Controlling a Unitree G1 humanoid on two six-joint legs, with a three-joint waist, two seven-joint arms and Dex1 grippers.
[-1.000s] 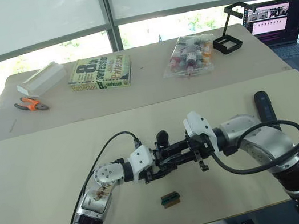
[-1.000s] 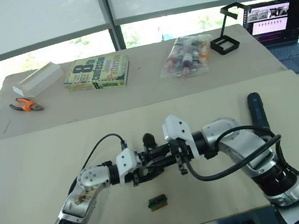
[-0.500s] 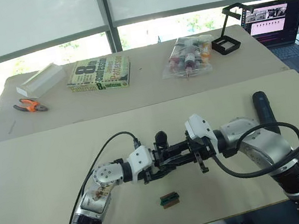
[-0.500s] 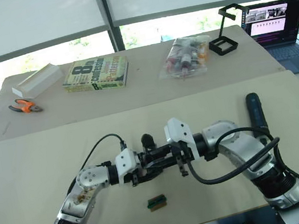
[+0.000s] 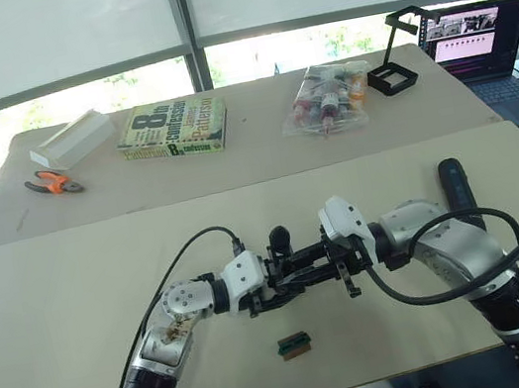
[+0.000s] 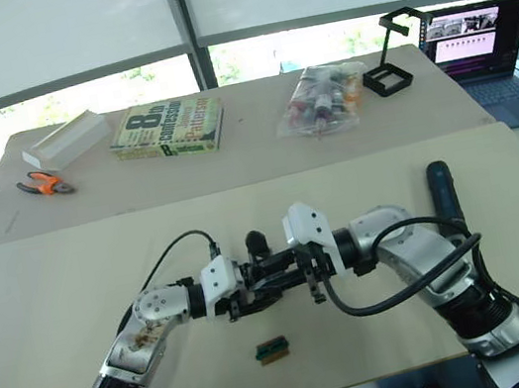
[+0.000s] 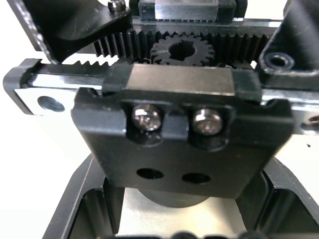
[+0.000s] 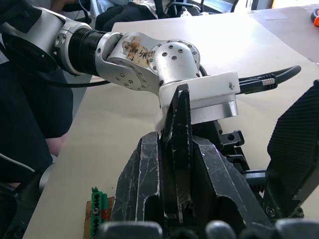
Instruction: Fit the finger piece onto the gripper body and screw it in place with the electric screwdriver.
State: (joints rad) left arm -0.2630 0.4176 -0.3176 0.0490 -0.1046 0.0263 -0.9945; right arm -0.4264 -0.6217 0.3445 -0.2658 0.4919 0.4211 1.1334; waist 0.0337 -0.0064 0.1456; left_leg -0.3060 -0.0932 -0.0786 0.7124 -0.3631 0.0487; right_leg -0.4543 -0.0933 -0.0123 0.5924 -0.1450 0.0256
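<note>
Over the middle of the near table my two grippers meet tip to tip. My left gripper [image 5: 265, 293] is shut on the gripper body [image 5: 289, 271], a black block. In the left wrist view the gripper body [image 7: 179, 107] shows a toothed rack, a gear, two screws and two empty holes. My right gripper [image 5: 340, 262] is shut on the finger piece [image 8: 179, 144], a black wedge standing upright between its fingers and pressed up against the gripper body. The electric screwdriver [image 5: 458, 183] lies flat on the table to the right, behind my right arm, with nothing touching it.
A small green-and-brown block [image 5: 294, 345] lies just in front of the grippers. On the far table are a book [image 5: 174, 127], orange pliers [image 5: 53, 180], a white box [image 5: 72, 138], a bag of bottles [image 5: 328, 94], a black stand [image 5: 396, 64] and a laptop [image 5: 484, 39].
</note>
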